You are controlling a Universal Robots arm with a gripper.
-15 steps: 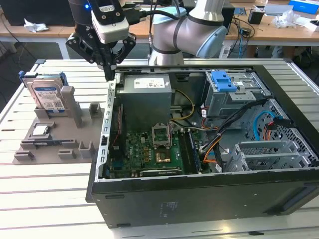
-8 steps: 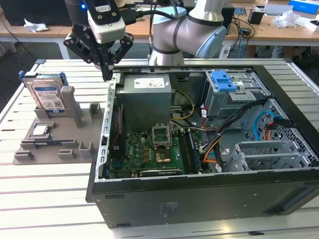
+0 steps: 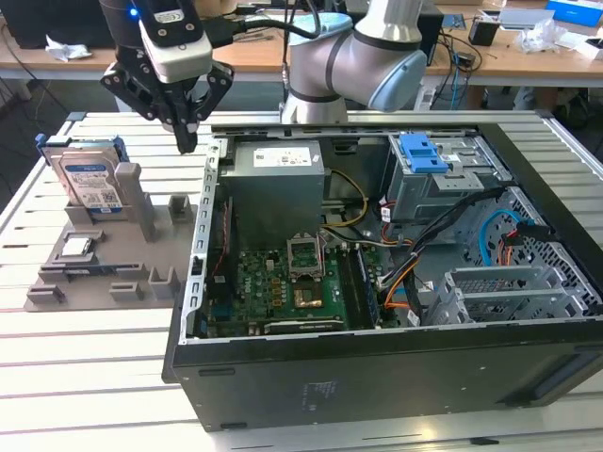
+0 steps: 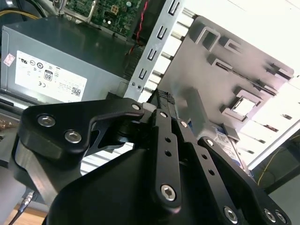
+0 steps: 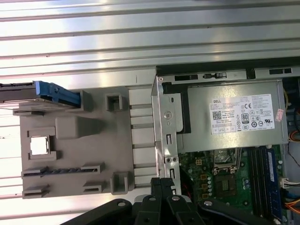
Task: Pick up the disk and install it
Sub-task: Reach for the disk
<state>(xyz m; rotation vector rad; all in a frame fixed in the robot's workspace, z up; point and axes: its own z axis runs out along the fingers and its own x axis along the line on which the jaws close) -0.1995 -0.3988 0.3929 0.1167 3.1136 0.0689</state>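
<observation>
Aloft, one end effector (image 3: 186, 141) — pressed together, empty — near one disk (image 3: 89, 179).

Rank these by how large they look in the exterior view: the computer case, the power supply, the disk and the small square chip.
1. computer case
2. power supply
3. disk
4. chip
The gaps in size are clear, so no two are too close to rank.

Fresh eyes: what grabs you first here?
The open computer case lies across the exterior view's centre and right, its motherboard exposed. The disk stands on edge in a grey fixture at that view's left. The gripper hangs shut and empty above the gap between them.
</observation>
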